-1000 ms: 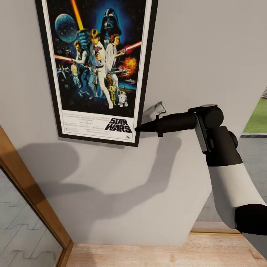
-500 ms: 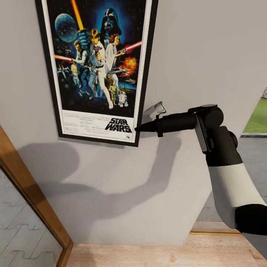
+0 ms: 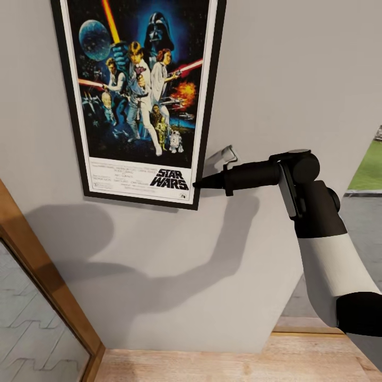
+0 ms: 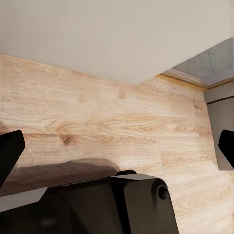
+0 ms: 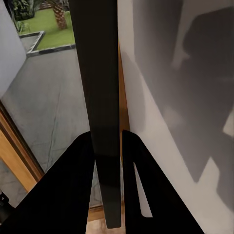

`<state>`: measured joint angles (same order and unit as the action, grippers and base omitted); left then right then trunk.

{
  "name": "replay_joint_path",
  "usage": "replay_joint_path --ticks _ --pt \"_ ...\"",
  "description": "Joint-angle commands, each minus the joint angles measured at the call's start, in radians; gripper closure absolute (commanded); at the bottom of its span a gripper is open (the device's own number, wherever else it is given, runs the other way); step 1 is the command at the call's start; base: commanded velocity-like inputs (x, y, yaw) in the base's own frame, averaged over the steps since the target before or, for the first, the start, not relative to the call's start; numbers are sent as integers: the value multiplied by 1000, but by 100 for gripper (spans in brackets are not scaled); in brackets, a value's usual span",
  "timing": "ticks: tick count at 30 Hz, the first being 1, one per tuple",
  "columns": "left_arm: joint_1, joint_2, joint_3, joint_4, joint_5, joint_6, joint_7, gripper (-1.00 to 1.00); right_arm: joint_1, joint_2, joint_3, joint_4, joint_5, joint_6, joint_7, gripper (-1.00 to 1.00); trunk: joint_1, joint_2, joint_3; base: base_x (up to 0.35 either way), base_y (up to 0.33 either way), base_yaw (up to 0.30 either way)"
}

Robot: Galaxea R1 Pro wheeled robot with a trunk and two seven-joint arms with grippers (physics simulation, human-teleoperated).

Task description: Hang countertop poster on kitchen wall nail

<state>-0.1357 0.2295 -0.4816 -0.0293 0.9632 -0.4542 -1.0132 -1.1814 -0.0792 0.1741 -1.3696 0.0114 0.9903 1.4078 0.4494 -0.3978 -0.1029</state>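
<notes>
Poster (image 3: 139,95) is up against the grey wall (image 3: 276,79), filling the head view from 12 towards 10 o'clock, and your right gripper (image 3: 197,184) is pinching its black frame at the lower right corner, just beside the "STAR WARS" title. In the right wrist view the frame edge (image 5: 100,112) runs as a thin dark strip between the two black fingers (image 5: 73,190), which press on it from either side. So you are at the hanging step, or just at the end of it. No nail is visible; the top of the poster runs out of the head view, so you cannot confirm the hook-up from here.

Before you let go, the next move calls for a check that the poster bears its own weight: ease the grip a little and watch for a slip or a swing.

At 7 o'clock a slanted wooden frame (image 3: 42,286) borders a pale patterned floor. The poster is a flat, rigid, glossy rectangle with a white border. At 6 o'clock lies light wood-grain flooring (image 3: 223,366). Your left gripper (image 4: 117,146) hangs over that flooring with fingers spread wide, holding nothing.
</notes>
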Motion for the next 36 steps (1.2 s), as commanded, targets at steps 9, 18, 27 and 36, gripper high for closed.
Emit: replay_joint_path --ticks 9,18,27,36 --pt "-1 0 -8 0 8 -4 -2 -100 -1 -1 1 -1 1 11 4 100 1 -2 -2 0 0 0" --pt "-1 1 -8 0 8 -4 -2 -100 -1 -1 1 -1 1 11 4 100 1 -2 -2 0 0 0" --pt "-1 1 -8 0 8 -4 -2 -100 -1 -1 1 -1 1 11 4 100 1 -2 -2 0 0 0" --pt "-1 1 -8 0 8 -4 -2 -100 -1 -1 1 -1 1 10 4 100 1 -2 -2 0 0 0"
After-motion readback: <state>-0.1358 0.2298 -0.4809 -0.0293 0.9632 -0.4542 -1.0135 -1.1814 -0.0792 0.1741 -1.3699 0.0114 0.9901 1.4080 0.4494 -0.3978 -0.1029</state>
